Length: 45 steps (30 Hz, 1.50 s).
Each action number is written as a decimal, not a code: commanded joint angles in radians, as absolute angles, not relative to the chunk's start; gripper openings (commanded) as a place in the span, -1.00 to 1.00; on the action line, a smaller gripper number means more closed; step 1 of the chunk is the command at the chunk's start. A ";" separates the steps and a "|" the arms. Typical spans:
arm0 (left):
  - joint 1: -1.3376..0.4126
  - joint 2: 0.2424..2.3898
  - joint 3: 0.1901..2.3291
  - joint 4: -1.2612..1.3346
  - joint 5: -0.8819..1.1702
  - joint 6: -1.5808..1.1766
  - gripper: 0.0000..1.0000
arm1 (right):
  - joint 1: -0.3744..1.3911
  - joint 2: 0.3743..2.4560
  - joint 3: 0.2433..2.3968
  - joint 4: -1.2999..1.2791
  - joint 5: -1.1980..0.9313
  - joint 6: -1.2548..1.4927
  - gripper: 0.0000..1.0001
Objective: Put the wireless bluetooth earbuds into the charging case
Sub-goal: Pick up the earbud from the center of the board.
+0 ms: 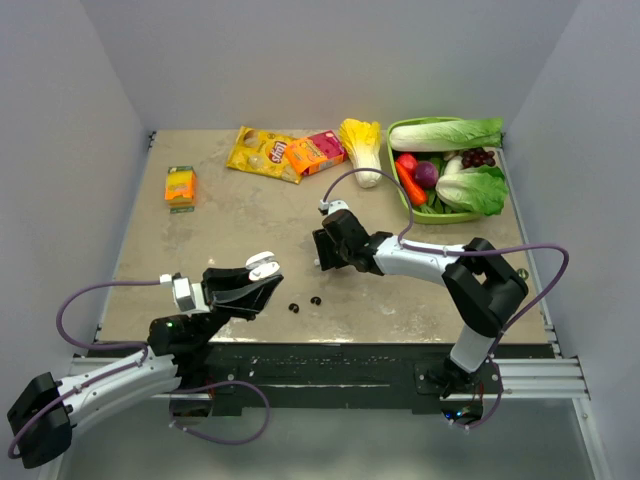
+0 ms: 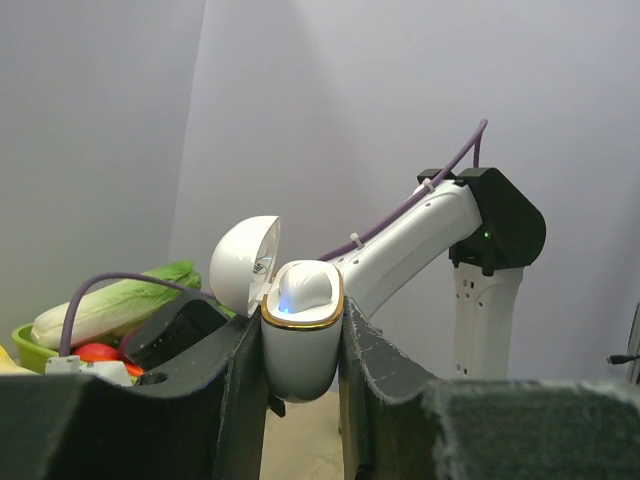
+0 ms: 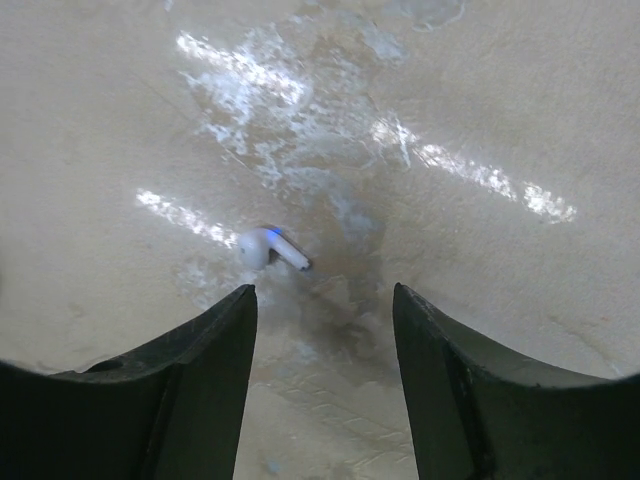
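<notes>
My left gripper (image 1: 258,280) is shut on the white charging case (image 2: 300,350), held upright above the table's front left. The case has a gold rim and its lid (image 2: 243,265) stands open. One white earbud (image 2: 308,285) sits in the case with a small blue light beside it. A second white earbud (image 3: 268,248) lies on the table, just beyond the left fingertip of my right gripper (image 3: 322,300). That gripper (image 1: 322,254) is open, low over the table's middle, with nothing between its fingers. Two tiny black earbuds (image 1: 294,307) (image 1: 316,300) lie near the front edge between the arms.
A green basket (image 1: 411,205) of vegetables stands at the back right, with a yellow cabbage (image 1: 362,145) beside it. A yellow snack bag (image 1: 262,152) and an orange box (image 1: 315,152) lie at the back. A small orange box (image 1: 181,185) lies at the left.
</notes>
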State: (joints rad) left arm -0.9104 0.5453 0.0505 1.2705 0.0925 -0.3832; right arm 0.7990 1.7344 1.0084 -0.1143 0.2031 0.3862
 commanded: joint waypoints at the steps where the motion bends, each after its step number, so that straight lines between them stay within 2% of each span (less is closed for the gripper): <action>1: -0.914 0.561 -0.063 1.341 0.087 -0.393 -1.00 | 0.796 1.747 1.077 -0.134 0.144 0.445 0.19; 7: -0.914 0.557 -0.064 1.333 0.091 -0.399 -1.00 | 0.818 1.775 1.114 -0.136 0.140 0.393 0.08; 11: -0.914 0.543 -0.063 1.312 0.086 -0.397 -1.00 | 0.844 1.789 1.169 -0.218 0.236 0.296 0.01; 14: -0.914 0.535 -0.064 1.305 0.081 -0.394 -1.00 | 0.845 1.747 1.128 -0.224 0.290 0.293 -0.24; 15: -0.914 0.538 -0.063 1.305 0.081 -0.394 -1.00 | 0.845 1.718 1.111 -0.203 0.290 0.293 -0.49; 17: -0.914 0.546 -0.063 1.308 0.081 -0.394 -1.00 | 0.847 1.706 1.069 -0.186 0.272 0.296 -0.73; 18: -0.914 0.557 -0.061 1.312 0.081 -0.396 -1.00 | 0.847 1.706 1.060 -0.177 0.265 0.299 -0.92; 19: -0.914 0.561 -0.061 1.324 0.084 -0.397 -1.00 | 0.847 1.710 1.052 -0.170 0.250 0.301 -1.00; 33: -0.914 0.555 -0.063 1.305 0.083 -0.390 -1.00 | 0.854 1.824 1.104 -0.144 0.100 0.299 -1.00; 45: -0.914 0.548 -0.066 1.293 0.083 -0.387 -1.00 | 0.854 1.904 1.167 -0.153 0.129 0.331 -1.00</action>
